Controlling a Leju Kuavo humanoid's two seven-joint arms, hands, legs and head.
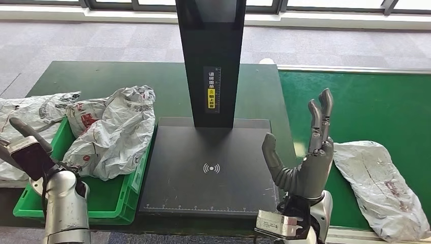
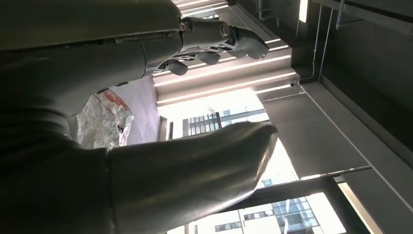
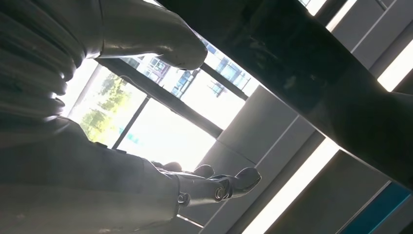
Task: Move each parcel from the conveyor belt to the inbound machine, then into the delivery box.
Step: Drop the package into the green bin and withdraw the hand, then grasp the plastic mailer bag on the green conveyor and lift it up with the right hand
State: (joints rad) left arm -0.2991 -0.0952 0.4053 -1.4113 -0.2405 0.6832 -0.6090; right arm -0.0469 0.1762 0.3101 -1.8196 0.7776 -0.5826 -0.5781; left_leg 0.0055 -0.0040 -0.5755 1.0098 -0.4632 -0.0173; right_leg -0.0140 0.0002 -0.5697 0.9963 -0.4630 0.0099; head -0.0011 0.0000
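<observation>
Parcel (image 1: 380, 187) in crinkled grey plastic lies flat on the green conveyor belt (image 1: 376, 107) at the near right, just right of the right hand (image 1: 304, 155) and apart from it. That hand stands upright over the near right corner of the inbound machine (image 1: 203, 170), fingers straight and spread from the thumb, holding nothing; the right wrist view shows the same fingers (image 3: 219, 185) extended against bright windows. The machine is a flat black platform with a wireless symbol and a scale along its near edge, and a black post (image 1: 211, 56) rises from its far side, carrying a yellow label. Left of the platform sits the green delivery box (image 1: 109, 195), with more grey parcels (image 1: 114, 129) heaped in its far part and spilling over its left rim. The left hand (image 1: 28, 147) is at the near left, beside the box's left rim, fingers pointing up and apart with nothing in them; its wrist view looks up at ceiling strips and windows. Machine and box rest on a dark green table (image 1: 127, 76). Beyond it lie grey carpet (image 1: 76, 40) and a window frame along the far wall.
</observation>
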